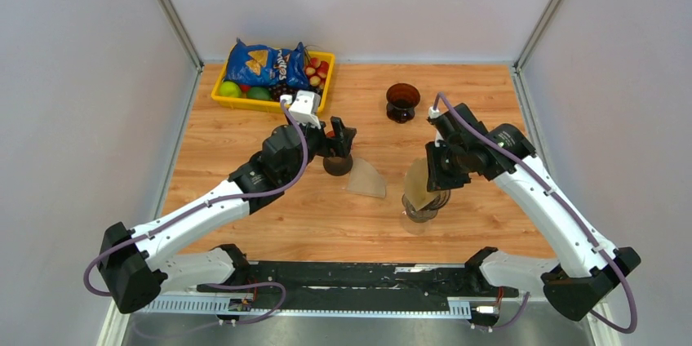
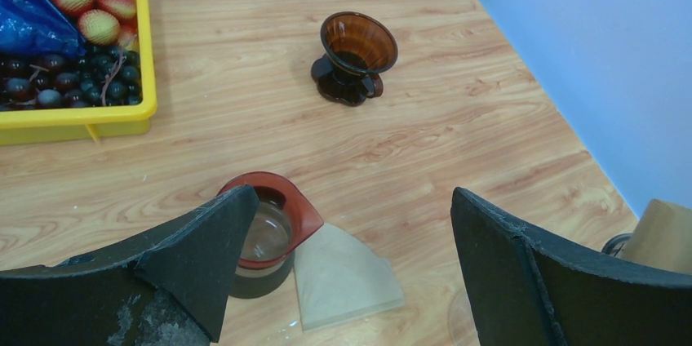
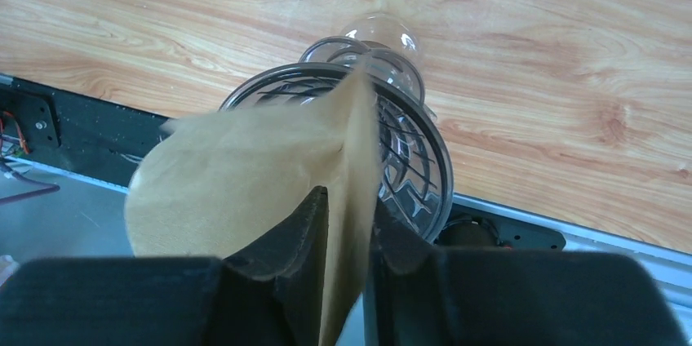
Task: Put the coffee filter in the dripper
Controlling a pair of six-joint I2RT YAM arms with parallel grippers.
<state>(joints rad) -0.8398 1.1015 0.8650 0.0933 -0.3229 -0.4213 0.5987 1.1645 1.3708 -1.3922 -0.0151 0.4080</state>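
My right gripper (image 1: 434, 173) (image 3: 351, 203) is slightly open, with a brown paper coffee filter (image 1: 419, 183) (image 3: 237, 175) between its fingers, edge-on over the rim of a clear ribbed glass dripper (image 1: 424, 212) (image 3: 412, 154). The filter's tip points into the dripper. A second pale filter (image 1: 367, 179) (image 2: 343, 277) lies flat on the table. My left gripper (image 1: 343, 138) (image 2: 351, 199) is open and empty above a small red-rimmed glass vessel (image 1: 337, 165) (image 2: 273, 228) beside that filter. A dark brown dripper (image 1: 402, 102) (image 2: 355, 52) stands further back.
A yellow tray (image 1: 222, 101) (image 2: 73, 121) with fruit and a blue snack bag (image 1: 265, 64) stands at the back left. Grey walls close the left, right and back sides. The black rail (image 1: 351, 277) runs along the near edge.
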